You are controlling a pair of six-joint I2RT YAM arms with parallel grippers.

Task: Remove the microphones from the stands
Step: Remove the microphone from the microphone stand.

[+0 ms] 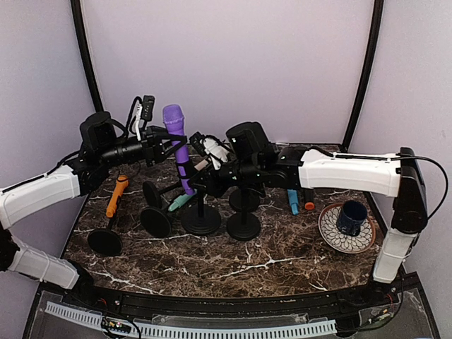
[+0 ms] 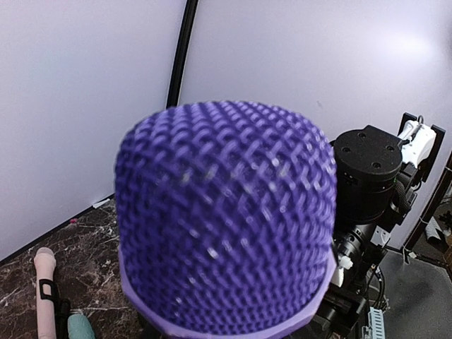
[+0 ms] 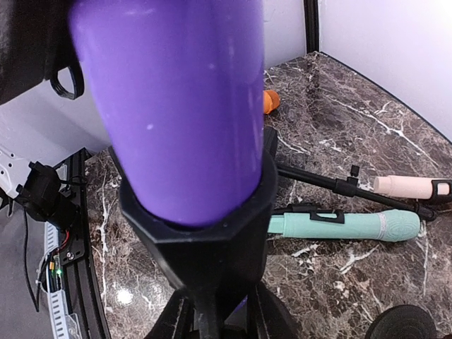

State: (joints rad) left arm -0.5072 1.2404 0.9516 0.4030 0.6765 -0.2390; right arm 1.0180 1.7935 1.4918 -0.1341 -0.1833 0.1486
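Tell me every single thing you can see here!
purple microphone: one, purple, upright in the stand, middle
stand: one, black, clipped around it
orange microphone: one, orange, left
teal microphone: one, teal, low, near the stand
pink microphone: one, pink, beside the teal one
blue microphone: one, blue, right of middle
round bases: several, black, front
mug: one, dark blue, on plate
plate: one, patterned, right
left arm, right arm: two, white and black, reaching the purple microphone

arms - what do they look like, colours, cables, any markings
Both the left arm and right arm have white shell links with black joints and black wrist ends. A thin black cable runs along the right arm's top. No markings are readable.
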